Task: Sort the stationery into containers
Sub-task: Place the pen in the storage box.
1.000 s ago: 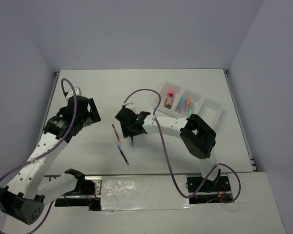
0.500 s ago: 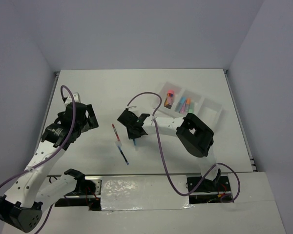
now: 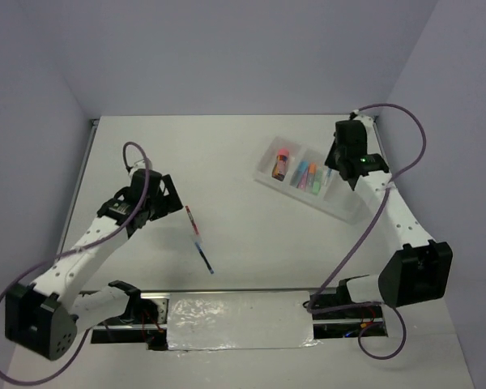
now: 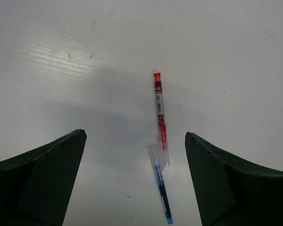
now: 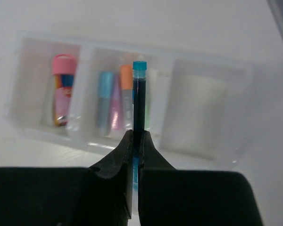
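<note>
The right gripper (image 5: 136, 136) is pinched tight on a thin dark-blue pen (image 5: 139, 94). The pen sticks out past the fingertips, above the long white see-through plastic tray (image 5: 198, 113). The left gripper (image 4: 134, 135) is wide open and holds nothing. A thin red pen (image 4: 159, 108) lies just ahead, between its fingers.

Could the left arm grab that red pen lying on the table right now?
Probably yes: the left pincer is open over the red pen, nothing covers it; only a blue pen lies at its end.

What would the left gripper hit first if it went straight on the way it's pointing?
Likely the red pen, lying ahead between the fingers of the open left gripper, with the blue pen at its end on the table. Depth is unclear from the wrist view.
</note>
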Tool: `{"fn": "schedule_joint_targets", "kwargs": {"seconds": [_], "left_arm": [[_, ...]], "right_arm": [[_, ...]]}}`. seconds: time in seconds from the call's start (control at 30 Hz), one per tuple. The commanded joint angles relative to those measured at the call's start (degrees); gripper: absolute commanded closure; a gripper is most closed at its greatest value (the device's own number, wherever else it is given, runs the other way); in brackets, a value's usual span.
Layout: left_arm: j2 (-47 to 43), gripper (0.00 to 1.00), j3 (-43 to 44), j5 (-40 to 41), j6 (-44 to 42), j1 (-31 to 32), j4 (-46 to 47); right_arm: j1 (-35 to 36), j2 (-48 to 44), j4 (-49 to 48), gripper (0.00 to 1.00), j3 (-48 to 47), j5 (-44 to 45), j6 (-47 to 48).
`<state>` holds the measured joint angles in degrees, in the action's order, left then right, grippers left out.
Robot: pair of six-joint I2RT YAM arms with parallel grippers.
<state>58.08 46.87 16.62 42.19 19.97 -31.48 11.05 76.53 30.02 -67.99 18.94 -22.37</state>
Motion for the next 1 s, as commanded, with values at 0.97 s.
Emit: {"fn": "schedule_joint_targets", "kwargs": {"seconds": [0.97], "left_arm": [[27.78, 0.01, 7.62, -3.70, 3.51, 0.60, 10.39]], "right_arm": [[-14.30, 20.06, 3.90, 0.66, -7.34, -10.50, 25.71]]}}
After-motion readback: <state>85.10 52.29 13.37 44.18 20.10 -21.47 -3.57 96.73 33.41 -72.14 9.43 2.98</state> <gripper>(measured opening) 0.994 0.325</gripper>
